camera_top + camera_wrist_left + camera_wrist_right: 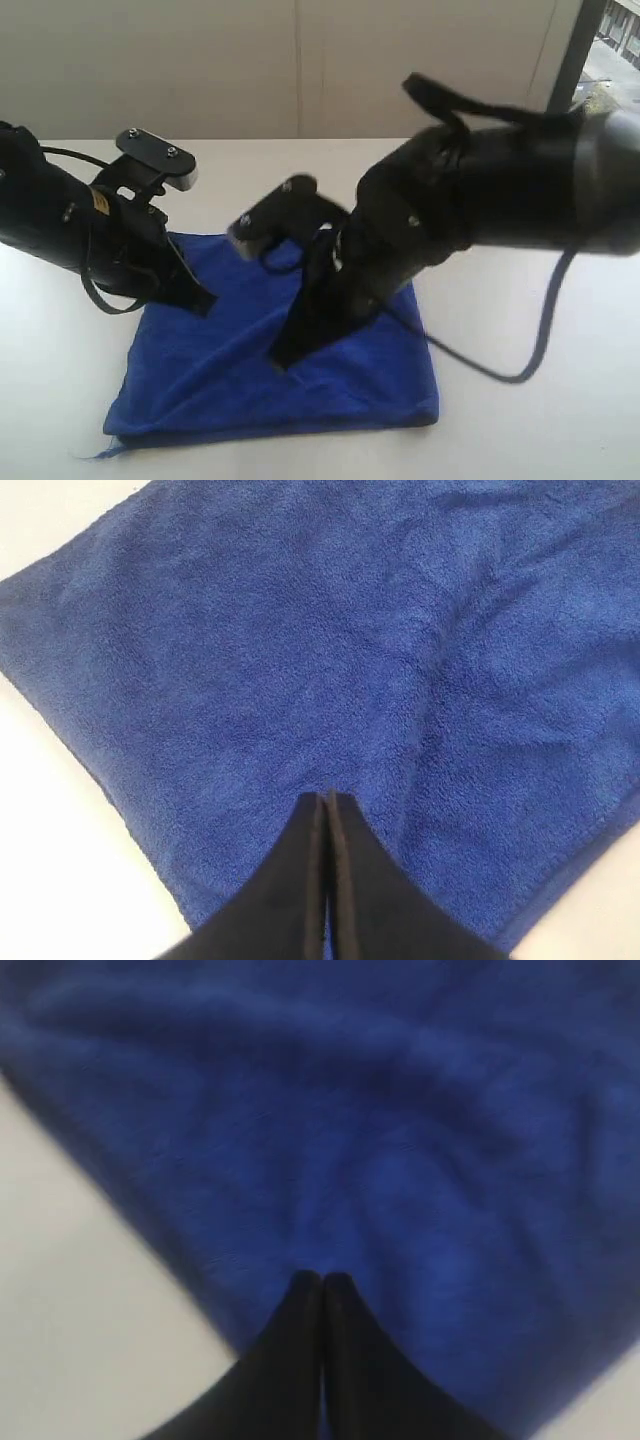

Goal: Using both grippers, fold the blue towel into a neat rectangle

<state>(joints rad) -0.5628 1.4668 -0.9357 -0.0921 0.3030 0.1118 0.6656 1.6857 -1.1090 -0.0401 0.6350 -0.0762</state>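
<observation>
You have a blue towel of soft, fuzzy cloth, matt, its nap slightly rough, with a loose thread fraying at its 7 o'clock corner. The table beneath looks smooth and matt. The left gripper and right gripper look smooth, matt-black.

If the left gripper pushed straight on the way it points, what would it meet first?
The blue towel. The left gripper, jaws shut, points into the cloth near one edge, with nothing between. Whether its tips already touch is unclear.
</observation>
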